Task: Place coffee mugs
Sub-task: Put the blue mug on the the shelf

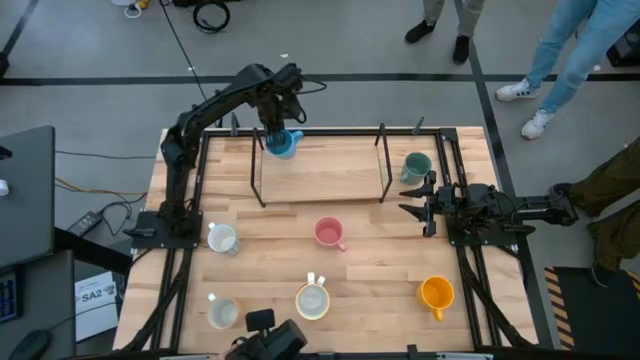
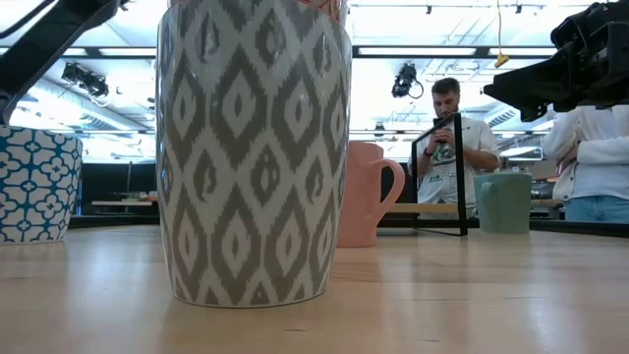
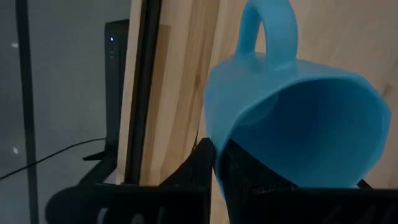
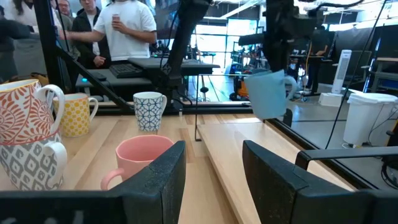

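High view: pale wood worktop (image 1: 300, 195) w/ black frame round it, a thin black rack (image 1: 320, 165) across the far half; grey floor beyond, legs of ppl at the far side. Left arm reaches from the left edge to the far-left corner; left gripper (image 1: 277, 140) has its fingers clenched on the blue mug (image 1: 283, 145), held up over the rack's left end. Right arm lies in from the right edge, right gripper (image 1: 412, 198) fingers parted, nothing in them, near the green mug (image 1: 415, 167). Pink mug (image 1: 329, 233) mid-worktop; orange mug (image 1: 437, 293) near-right corner; pale mugs at the left edge (image 1: 222, 239), near-left corner (image 1: 221, 313), near edge centre (image 1: 313, 299).

Low view: grey-patterned mug (image 2: 254, 147) fills the front, blue-patterned mug (image 2: 37, 184) left, pink and green behind; bright lab, ppl standing.

Left wrist view: blue mug tilted, rim pinched between the fingers (image 3: 202, 165), handle away from them.

Right wrist view: fingers (image 4: 163, 171) apart, pink mug just ahead; blue mug hangs above the rack.
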{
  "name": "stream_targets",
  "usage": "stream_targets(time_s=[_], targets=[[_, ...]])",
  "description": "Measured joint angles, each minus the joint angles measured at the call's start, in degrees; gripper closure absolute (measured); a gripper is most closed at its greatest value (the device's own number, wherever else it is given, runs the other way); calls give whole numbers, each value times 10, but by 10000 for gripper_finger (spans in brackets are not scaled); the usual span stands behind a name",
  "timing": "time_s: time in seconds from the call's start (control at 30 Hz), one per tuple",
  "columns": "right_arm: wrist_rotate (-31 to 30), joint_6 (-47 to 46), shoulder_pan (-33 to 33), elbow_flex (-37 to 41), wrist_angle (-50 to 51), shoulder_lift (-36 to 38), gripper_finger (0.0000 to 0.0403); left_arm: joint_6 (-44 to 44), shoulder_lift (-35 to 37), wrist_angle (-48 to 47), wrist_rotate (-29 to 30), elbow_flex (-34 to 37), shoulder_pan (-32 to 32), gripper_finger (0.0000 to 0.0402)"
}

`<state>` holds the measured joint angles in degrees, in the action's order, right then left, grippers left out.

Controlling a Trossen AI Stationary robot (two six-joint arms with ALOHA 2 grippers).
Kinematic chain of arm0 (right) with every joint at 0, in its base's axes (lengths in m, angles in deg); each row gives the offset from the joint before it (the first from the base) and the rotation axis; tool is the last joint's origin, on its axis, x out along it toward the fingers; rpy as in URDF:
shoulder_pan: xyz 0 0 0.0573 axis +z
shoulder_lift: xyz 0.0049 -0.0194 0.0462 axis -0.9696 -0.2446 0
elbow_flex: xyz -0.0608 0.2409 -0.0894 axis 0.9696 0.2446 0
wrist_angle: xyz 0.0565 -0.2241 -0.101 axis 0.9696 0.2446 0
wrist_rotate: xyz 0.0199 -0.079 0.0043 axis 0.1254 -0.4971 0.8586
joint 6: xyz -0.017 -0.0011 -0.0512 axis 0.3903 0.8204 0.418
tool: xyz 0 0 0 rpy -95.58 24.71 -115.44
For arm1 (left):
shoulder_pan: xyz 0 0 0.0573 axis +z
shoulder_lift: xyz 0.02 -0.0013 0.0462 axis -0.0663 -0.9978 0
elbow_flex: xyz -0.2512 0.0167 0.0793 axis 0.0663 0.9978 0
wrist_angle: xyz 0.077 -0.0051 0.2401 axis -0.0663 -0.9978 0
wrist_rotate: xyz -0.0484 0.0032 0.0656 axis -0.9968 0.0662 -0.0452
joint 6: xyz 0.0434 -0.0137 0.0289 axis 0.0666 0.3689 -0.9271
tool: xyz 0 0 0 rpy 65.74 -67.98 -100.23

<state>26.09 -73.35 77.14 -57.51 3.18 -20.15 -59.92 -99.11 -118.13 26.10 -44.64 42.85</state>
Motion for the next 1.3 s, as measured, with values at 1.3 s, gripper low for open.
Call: stream_targets(time_s=[1.3], targets=[[0,0,0,0,0,0,238,26,-34,17,3,76,32,358]])
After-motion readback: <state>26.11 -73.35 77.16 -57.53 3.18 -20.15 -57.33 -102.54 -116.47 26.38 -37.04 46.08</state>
